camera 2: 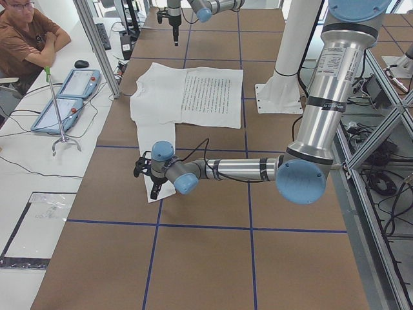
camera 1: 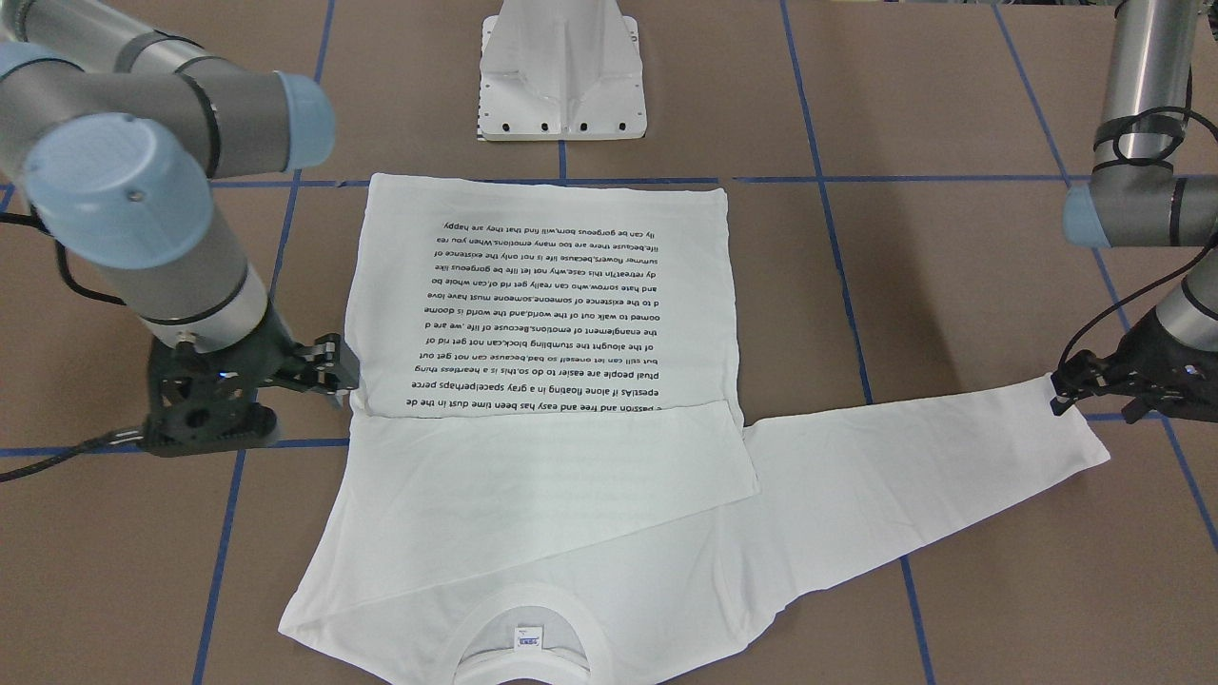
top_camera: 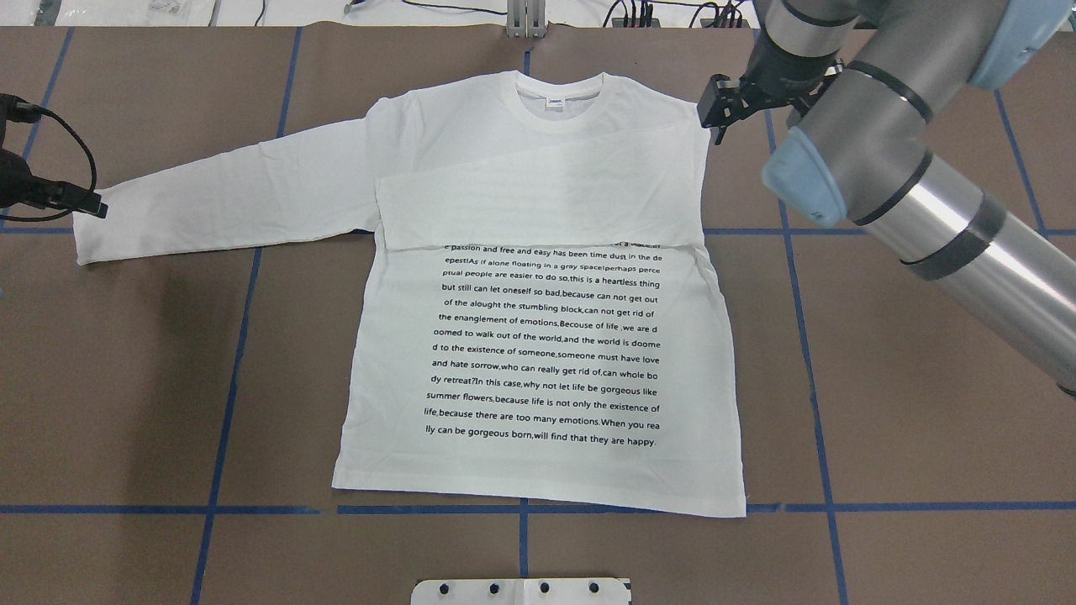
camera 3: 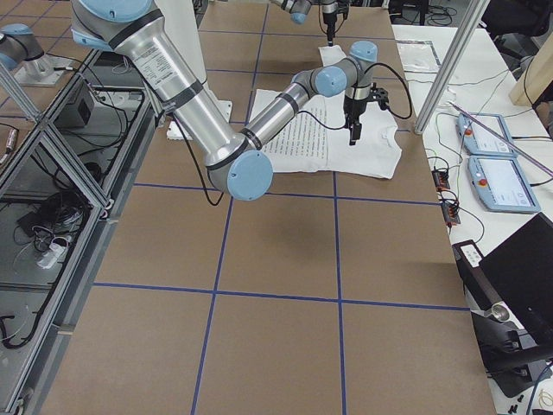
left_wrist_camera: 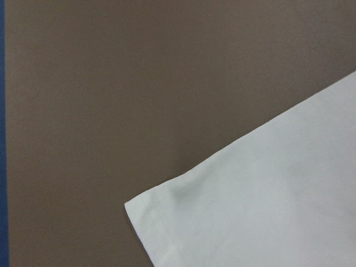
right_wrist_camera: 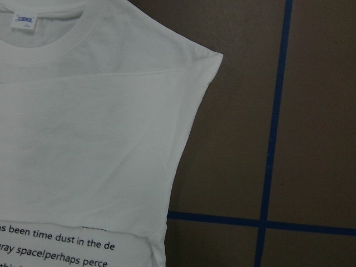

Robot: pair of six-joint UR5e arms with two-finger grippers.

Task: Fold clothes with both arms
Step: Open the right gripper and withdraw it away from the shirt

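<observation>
The white long-sleeved T-shirt (top_camera: 538, 336) lies flat on the brown table, printed text facing up, collar (top_camera: 559, 105) at the far side. One sleeve (top_camera: 538, 202) is folded across the chest. The other sleeve (top_camera: 227, 202) stretches out straight toward my left arm's side. My left gripper (camera 1: 1058, 395) hovers at that sleeve's cuff (left_wrist_camera: 250, 211), which lies flat on the table; the jaws look open and empty. My right gripper (camera 1: 335, 369) stands just beside the shirt's edge near the folded shoulder (right_wrist_camera: 189, 61), open and holding nothing.
The white pedestal base (camera 1: 561, 86) stands close to the shirt's hem. Blue tape lines (top_camera: 252, 509) grid the table. In the exterior left view a person (camera 2: 26, 39) sits at a side bench with two blue-framed pendants (camera 2: 64, 97).
</observation>
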